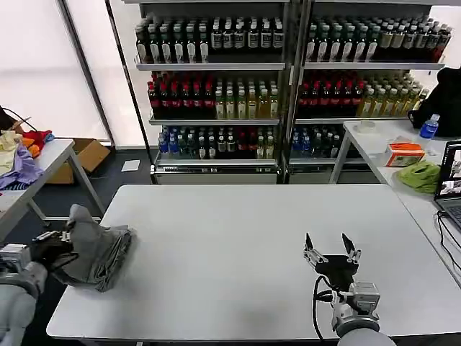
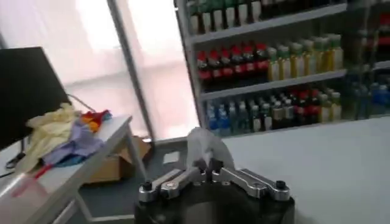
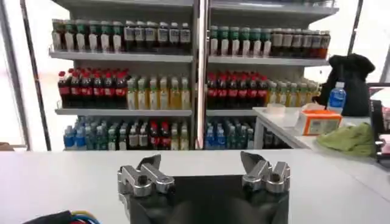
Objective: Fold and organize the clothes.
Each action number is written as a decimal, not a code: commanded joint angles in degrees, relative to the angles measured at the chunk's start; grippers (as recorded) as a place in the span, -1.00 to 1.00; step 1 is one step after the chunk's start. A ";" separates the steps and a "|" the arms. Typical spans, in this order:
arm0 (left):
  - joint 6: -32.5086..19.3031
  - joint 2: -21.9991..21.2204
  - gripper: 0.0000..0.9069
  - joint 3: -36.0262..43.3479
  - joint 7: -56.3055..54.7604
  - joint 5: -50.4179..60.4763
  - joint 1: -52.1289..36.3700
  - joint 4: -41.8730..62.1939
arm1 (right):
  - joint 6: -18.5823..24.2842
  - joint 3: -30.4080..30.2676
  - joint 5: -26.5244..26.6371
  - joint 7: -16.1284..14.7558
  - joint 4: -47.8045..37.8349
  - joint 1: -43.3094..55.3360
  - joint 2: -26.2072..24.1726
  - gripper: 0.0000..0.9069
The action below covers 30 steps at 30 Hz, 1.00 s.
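Note:
A folded light grey shirt (image 1: pixel 99 249) lies bundled at the left edge of the white table (image 1: pixel 245 238). My left gripper (image 1: pixel 63 241) is at the shirt's left side, shut on a raised corner of the grey cloth. In the left wrist view the jaws (image 2: pixel 208 165) pinch a pale peak of the shirt (image 2: pixel 204 145). My right gripper (image 1: pixel 332 249) stands open over the table's front right, nothing between its fingers; it appears as the right gripper (image 3: pixel 201 167) in its own wrist view, above bare table.
Shelves of bottles (image 1: pixel 288 79) stand behind the table. A side table at the left holds a heap of coloured fabrics (image 1: pixel 21 155). The right-hand table carries a lime-green bundle (image 1: pixel 419 175), an orange box (image 1: pixel 404 153) and a laptop (image 1: pixel 450 184). A cardboard box (image 1: pixel 83 155) sits on the floor.

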 commanded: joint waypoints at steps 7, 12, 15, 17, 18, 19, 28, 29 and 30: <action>0.53 -15.77 -1.00 35.38 -6.13 6.26 -7.98 -7.19 | 0.53 3.14 -3.46 0.16 0.23 -5.15 3.36 1.00; 0.48 -18.80 -1.00 38.86 -4.68 11.35 -10.20 0.01 | 0.22 4.15 -3.05 -0.08 0.13 -5.20 2.91 1.00; 0.48 -18.66 -1.00 38.71 -4.73 11.26 -10.32 1.31 | 0.21 3.84 -3.12 -0.06 -0.32 -4.73 3.12 1.00; 0.50 -18.76 -1.00 38.21 -4.72 10.96 -10.53 1.40 | 0.24 3.45 -3.13 -0.15 -0.73 -4.38 3.06 1.00; 0.51 -18.73 -1.00 38.06 -4.72 10.86 -10.55 1.38 | 0.23 3.34 -3.15 -0.14 -0.90 -4.20 3.03 1.00; 0.51 -18.71 -1.00 37.78 -4.75 10.67 -10.52 1.42 | 0.21 3.11 -3.15 -0.14 -1.16 -3.93 2.91 1.00; -1.45 -19.13 1.00 36.44 -5.46 7.36 -11.26 2.65 | 0.44 0.98 -3.35 -0.19 -3.64 -2.06 2.70 1.00; -1.74 -19.35 1.00 36.37 -6.39 5.86 -11.79 2.82 | 0.42 0.64 -3.39 -0.19 -3.85 -1.90 2.70 1.00; -1.95 -19.46 1.00 36.31 -7.00 3.95 -11.88 2.86 | 0.38 0.25 -3.48 -0.16 -4.08 -1.69 2.63 1.00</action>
